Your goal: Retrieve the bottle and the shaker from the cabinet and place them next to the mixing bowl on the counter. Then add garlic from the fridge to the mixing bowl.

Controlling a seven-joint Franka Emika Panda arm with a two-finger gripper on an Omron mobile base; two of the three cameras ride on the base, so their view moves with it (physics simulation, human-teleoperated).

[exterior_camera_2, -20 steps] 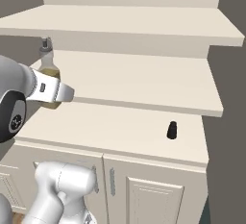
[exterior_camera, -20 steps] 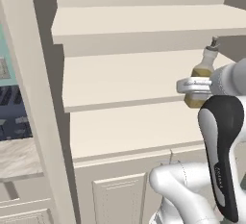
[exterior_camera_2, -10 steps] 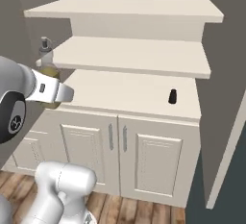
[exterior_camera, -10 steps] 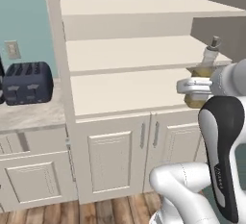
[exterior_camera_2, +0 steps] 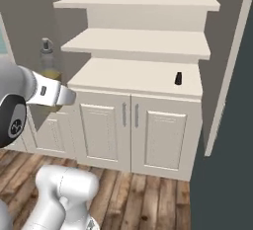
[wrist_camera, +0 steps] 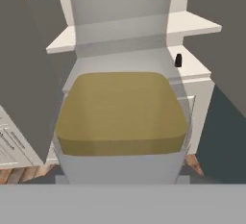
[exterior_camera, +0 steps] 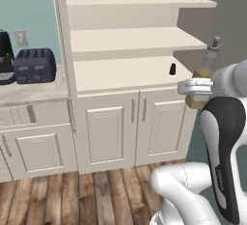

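The bottle [exterior_camera: 204, 74] stands upright in the air, clear of the cabinet [exterior_camera: 120, 122], its yellowish-olive liquid filling the lower body under a narrow neck and pale grey cap; the hand view shows it close up [wrist_camera: 122, 117]. The shaker [exterior_camera: 172, 69], a small black cylinder with a narrower top, stands upright on the cabinet's lowest open shelf, near its right end [exterior_camera_2: 178, 78]. The panelled double doors below are closed.

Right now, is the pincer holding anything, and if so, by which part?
Yes: the pincer holds the bottle, upright, around the lower body where the yellowish liquid sits; neck and cap stand free above. The shaker remains on the cabinet ledge.
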